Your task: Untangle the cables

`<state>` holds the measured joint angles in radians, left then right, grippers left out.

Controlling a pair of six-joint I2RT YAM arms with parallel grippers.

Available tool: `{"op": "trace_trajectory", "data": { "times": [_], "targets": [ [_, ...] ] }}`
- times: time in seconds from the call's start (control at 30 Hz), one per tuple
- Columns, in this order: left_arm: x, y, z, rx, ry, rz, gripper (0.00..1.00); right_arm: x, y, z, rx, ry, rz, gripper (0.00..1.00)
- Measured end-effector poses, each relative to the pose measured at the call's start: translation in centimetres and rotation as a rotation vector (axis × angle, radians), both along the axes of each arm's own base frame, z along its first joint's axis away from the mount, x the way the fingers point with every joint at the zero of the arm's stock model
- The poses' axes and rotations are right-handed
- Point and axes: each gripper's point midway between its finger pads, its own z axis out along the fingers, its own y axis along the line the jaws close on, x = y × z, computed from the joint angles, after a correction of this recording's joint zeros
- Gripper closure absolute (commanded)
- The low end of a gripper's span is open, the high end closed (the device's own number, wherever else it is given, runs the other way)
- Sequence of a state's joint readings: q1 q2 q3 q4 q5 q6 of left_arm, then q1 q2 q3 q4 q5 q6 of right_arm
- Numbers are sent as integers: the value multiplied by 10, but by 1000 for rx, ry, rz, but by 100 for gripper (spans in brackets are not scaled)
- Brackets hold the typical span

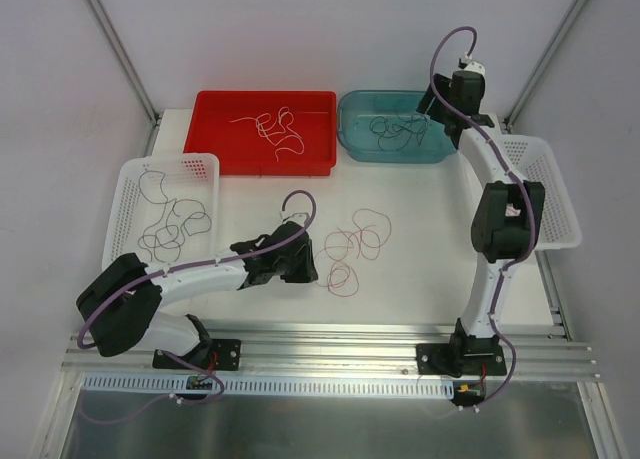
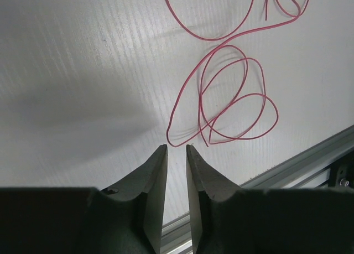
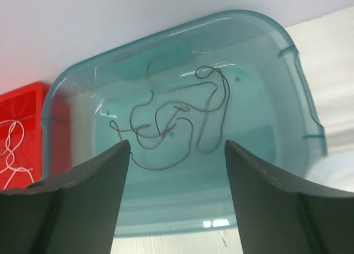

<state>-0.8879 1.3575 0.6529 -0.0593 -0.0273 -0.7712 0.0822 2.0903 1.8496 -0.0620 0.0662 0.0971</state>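
Note:
Red-pink cables [image 1: 352, 247] lie in loose loops on the white table; the left wrist view shows them [image 2: 232, 93] just ahead of the fingertips. My left gripper [image 1: 312, 269] [image 2: 175, 147] sits low beside their left end, jaws a narrow gap apart, nothing between them. My right gripper [image 1: 432, 107] [image 3: 177, 144] is wide open and empty above the teal bin [image 1: 343, 124], which holds dark purple cables [image 1: 400, 129] [image 3: 171, 121]. White cables [image 1: 275, 129] lie in the red tray [image 1: 265, 167]. Black cables [image 1: 170, 219] lie in the left white basket [image 1: 165, 162].
A second white basket [image 1: 555, 199] stands at the right edge behind the right arm. An aluminium rail [image 1: 350, 344] [image 2: 310, 160] runs along the near table edge. The teal bin's wall [image 3: 182, 226] and a corner of the red tray [image 3: 22, 99] show in the right wrist view.

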Motion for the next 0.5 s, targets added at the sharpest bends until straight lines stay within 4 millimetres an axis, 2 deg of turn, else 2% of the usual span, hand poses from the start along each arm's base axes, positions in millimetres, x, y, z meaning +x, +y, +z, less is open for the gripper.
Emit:
{"op": "trace_trajectory", "data": {
  "times": [0.07,0.17,0.27,0.37,0.43,0.5],
  "targets": [
    [0,-1,1,0,-3,-6,77,-15,-5,6,-2,12,-4,23],
    [3,-4,6,-8,-13,-12,78,-57,-7,20,-1,46,7,22],
    [4,-7,11,-20,-20,-19,86,-113,-3,53,17,41,44,22],
    [7,-10,19,-31,-35,-27,89,-169,3,82,42,-3,90,21],
    [10,-14,28,-41,-50,-32,88,-212,7,90,59,-23,127,21],
    [13,-17,35,-48,-65,-39,80,-246,12,91,72,-25,163,21]
  ]
}}
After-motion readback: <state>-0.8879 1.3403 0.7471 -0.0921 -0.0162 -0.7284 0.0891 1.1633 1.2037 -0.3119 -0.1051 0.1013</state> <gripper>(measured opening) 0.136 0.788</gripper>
